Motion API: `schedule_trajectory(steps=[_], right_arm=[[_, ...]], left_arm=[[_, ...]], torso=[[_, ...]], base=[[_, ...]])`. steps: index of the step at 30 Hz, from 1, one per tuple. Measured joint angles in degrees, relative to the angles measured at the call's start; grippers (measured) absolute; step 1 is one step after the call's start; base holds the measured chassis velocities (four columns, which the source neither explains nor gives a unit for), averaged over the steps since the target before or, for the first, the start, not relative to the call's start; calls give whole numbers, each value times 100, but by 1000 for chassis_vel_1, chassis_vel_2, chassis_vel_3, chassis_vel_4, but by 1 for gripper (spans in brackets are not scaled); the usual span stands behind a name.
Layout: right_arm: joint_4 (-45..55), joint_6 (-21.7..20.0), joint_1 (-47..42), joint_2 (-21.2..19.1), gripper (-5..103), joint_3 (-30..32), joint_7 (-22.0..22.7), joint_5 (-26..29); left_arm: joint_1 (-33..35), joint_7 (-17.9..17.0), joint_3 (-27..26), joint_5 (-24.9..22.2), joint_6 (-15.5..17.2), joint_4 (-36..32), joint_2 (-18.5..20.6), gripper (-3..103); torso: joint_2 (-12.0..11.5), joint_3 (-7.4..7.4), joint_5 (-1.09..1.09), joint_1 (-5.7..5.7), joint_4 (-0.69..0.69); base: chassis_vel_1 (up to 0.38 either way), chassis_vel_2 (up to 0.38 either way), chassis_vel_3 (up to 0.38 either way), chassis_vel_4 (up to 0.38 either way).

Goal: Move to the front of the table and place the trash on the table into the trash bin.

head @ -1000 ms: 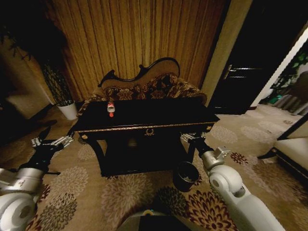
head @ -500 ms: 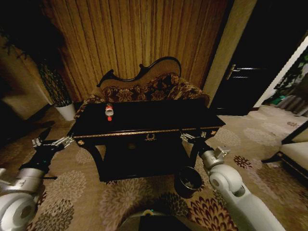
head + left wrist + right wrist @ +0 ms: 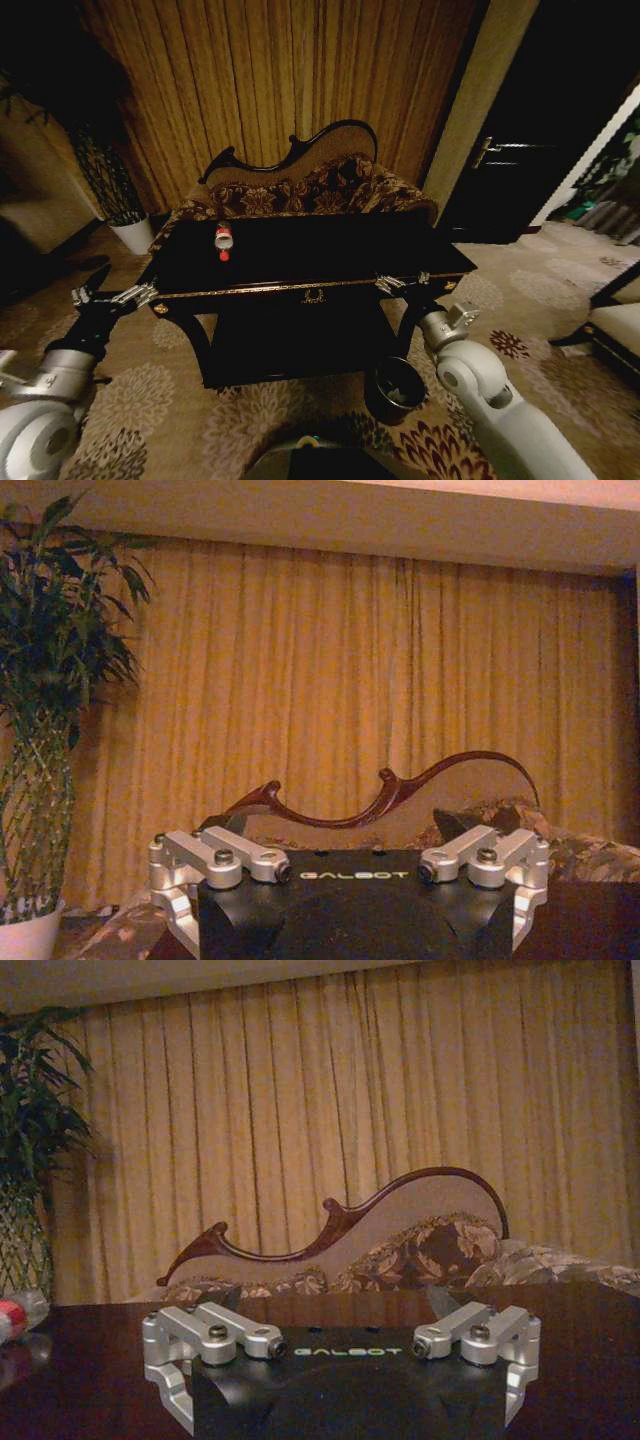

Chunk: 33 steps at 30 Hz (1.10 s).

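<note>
Head view: bottle [image 3: 223, 239] lies on the table [image 3: 310, 288], far-left, well apart from both grippers, left [image 3: 105, 297] and right [image 3: 402, 283], fingers spread, empty; bin [image 3: 396, 387] below right.

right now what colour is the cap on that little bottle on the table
Red; the bottle lies on the black table, clearest in the head view.

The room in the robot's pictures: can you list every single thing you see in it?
Glossy black console table: one, gold-trimmed, centre of the room.
Small bottle with red cap: one, red and white, on the table's left part.
Round dark bin: one, on the carpet by the table's right front leg.
Carved floral sofa: one, brown, behind the table.
Potted plant in white pot: one, green, left of the sofa.
Pleated curtain: golden, back wall.
Patterned carpet: beige, floral.
Left gripper: fingers open, off the table's left front corner.
Right gripper: fingers open, at the table's right front edge.
</note>
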Motion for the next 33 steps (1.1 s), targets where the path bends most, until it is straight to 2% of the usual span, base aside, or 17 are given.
schedule_trajectory(steps=[12,19,24,27,33], right_arm=[[32,-52,-21,-10,100,-9,6,-15],[61,-52,-97,2,100,-20,34,-21],[56,-49,-143,10,100,13,59,-24],[198,-69,-197,4,100,-1,160,2],[391,-145,-242,-9,100,-30,251,67]], left_arm=[[-8,0,10,4,-1,-7,-3,100],[-111,-206,101,3,36,103,78,100],[-460,-531,235,-80,234,333,344,100],[-900,-988,517,-169,401,520,692,100],[-1243,-1313,854,-271,547,713,1081,100]], torso=[[0,0,0,2,0],[0,-1,0,0,0],[1,-1,-1,-1,1],[0,0,-1,0,-2],[0,0,-1,0,1]], base=[[-111,109,113,-123],[-8,4,8,-7],[0,0,0,0],[0,0,0,0],[0,0,0,0]])
